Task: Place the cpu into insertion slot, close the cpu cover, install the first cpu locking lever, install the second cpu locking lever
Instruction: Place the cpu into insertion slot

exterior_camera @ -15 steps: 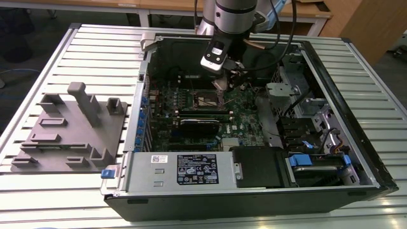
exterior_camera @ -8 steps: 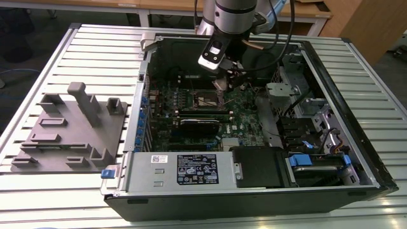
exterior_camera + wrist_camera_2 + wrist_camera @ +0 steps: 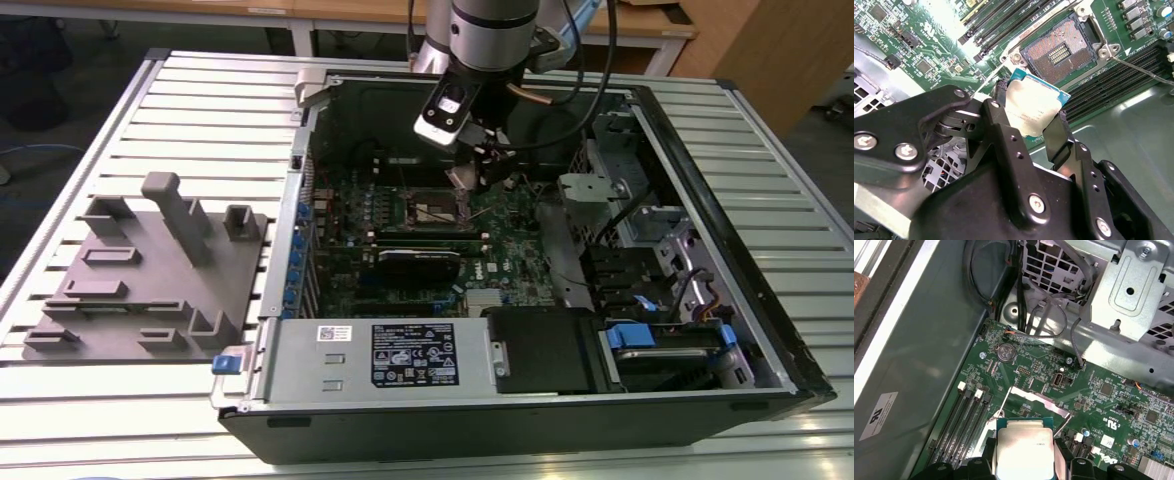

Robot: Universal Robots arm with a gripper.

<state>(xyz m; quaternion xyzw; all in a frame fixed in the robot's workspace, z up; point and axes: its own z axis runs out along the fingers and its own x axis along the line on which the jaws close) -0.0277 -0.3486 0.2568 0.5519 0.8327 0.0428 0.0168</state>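
My gripper (image 3: 1031, 109) is shut on the cpu (image 3: 1036, 100), a flat square chip with a silver-grey top held by two opposite edges between the black fingers (image 3: 1004, 125). In the first wrist view the same cpu (image 3: 1021, 445) sits in the gripper (image 3: 1024, 454) just above the green board. The insertion slot (image 3: 1061, 47) lies open a short way from the chip, its pin field bare inside a silvery rim. A silvery cpu cover (image 3: 1039, 402) stands raised beside it. A thin wire lever (image 3: 1141, 70) sticks out unlatched. In the exterior view the gripper (image 3: 470, 175) hovers over the insertion slot (image 3: 434, 211).
Black memory slots (image 3: 999, 25) run along the socket. A metal drive cage (image 3: 1134, 295) with loose cables stands close to the board. The case walls (image 3: 300, 200) enclose the work area. A grey fixture block (image 3: 147, 270) sits on the table at the exterior view's left.
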